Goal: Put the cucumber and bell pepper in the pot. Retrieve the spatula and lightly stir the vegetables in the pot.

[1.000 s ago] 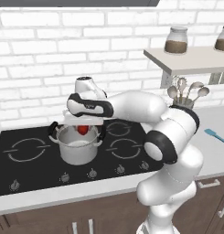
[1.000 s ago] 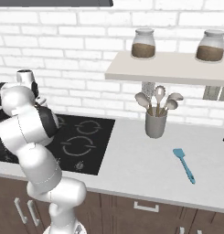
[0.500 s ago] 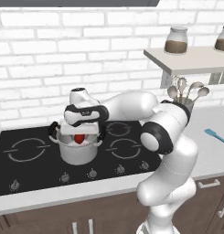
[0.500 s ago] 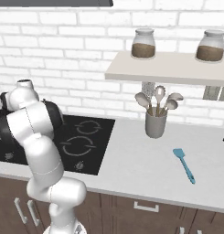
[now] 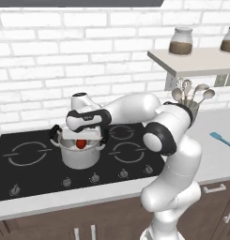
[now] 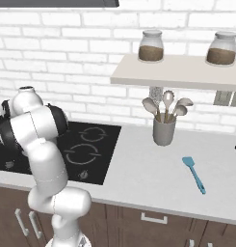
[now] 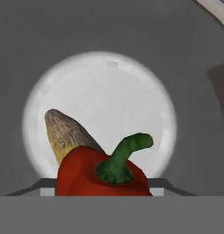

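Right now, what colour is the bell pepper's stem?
Green, curling up from the red bell pepper; the hand view shows it best.

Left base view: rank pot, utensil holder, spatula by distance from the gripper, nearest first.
1. pot: directly under the gripper, on the hob.
2. utensil holder: on the counter, to the right of the hob.
3. spatula: flat on the counter, at the picture's edge.

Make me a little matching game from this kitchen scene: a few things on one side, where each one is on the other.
Things:
1. bell pepper
2. spatula
3. spoons and ladles
4. jars

Places:
A. standing in a grey holder
B. on the wall shelf
C. over the pot's opening, at the end effector
D. flat on the counter

Pairs: 1-C, 2-D, 3-A, 4-B
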Motion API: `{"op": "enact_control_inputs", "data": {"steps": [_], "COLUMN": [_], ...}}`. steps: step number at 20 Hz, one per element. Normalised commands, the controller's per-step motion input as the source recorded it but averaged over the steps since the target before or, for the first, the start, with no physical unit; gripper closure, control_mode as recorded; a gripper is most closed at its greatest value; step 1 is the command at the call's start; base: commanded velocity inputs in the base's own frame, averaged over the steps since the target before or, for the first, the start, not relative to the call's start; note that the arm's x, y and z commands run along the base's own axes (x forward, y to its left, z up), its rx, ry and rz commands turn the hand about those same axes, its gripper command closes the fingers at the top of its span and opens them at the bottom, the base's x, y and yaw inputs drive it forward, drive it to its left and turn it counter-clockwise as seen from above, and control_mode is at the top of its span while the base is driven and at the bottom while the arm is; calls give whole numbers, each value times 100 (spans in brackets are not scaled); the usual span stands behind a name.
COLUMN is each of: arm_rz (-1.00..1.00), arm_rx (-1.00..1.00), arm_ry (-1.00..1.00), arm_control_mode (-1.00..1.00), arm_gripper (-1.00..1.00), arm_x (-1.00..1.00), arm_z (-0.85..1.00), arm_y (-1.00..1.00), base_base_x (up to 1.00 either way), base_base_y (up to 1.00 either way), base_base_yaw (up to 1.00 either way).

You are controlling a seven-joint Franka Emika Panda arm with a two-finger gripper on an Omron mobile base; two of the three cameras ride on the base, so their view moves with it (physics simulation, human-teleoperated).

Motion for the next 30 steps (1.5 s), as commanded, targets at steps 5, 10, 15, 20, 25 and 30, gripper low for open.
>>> {"op": "enact_control_inputs", "data": {"steps": [5,10,15,20,25,30], "arm_rz": [-6,-3,0,3,4,1], "arm_rx": [0,0,0,0,0,0], "arm_ry": [0,0,2,4,2,-4], "arm_control_mode": [-100,-100,-100,-100,-100,-100], "arm_gripper": [100,-100,-100,-100,-100,-100], "arm_x": [0,0,-7,-8,-1,11], "arm_z": [-16,-7,0,0,7,49], "arm_y": [0,0,-10,-28,-5,13], "base_base_x": [0,0,0,0,0,0], "base_base_y": [0,0,0,0,0,0], "base_base_yaw": [0,0,0,0,0,0]}}
